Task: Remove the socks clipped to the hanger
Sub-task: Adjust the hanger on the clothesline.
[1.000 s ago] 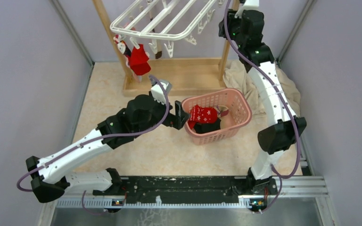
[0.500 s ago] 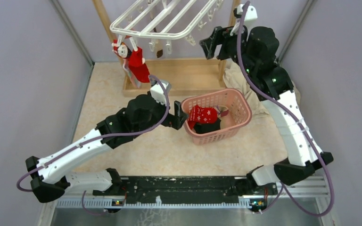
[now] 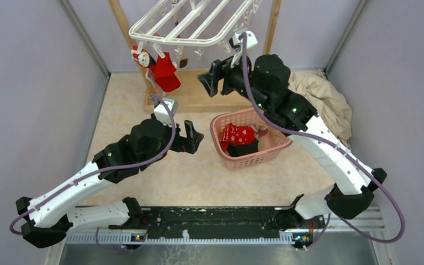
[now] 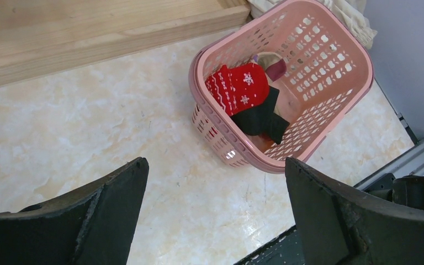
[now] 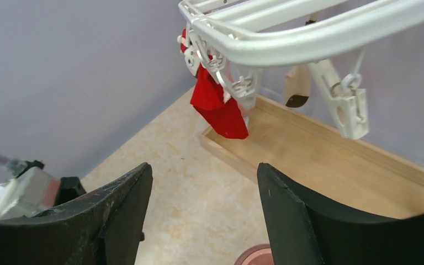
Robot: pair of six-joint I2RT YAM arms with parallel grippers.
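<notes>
The white hanger (image 3: 190,25) hangs from the wooden frame at the top of the top view. A red sock (image 3: 164,70) is clipped at its left corner, also seen in the right wrist view (image 5: 216,107). A small beige and brown sock (image 5: 297,85) hangs further back. A red patterned sock (image 4: 237,88) and a black sock (image 4: 262,118) lie in the pink basket (image 4: 339,99). My left gripper (image 3: 194,136) is open and empty, left of the basket. My right gripper (image 3: 208,84) is open and empty, just under the hanger's right side, right of the clipped red sock.
The wooden frame's base tray (image 3: 221,91) lies behind the basket. A beige cloth (image 3: 320,99) is heaped at the back right. Empty white clips (image 5: 350,113) dangle from the hanger. Purple walls close in both sides.
My right arm has swung down and left, from the hanger's right end to below its front edge. My left gripper has pulled back left, away from the basket rim. The clipped red sock has swung slightly.
</notes>
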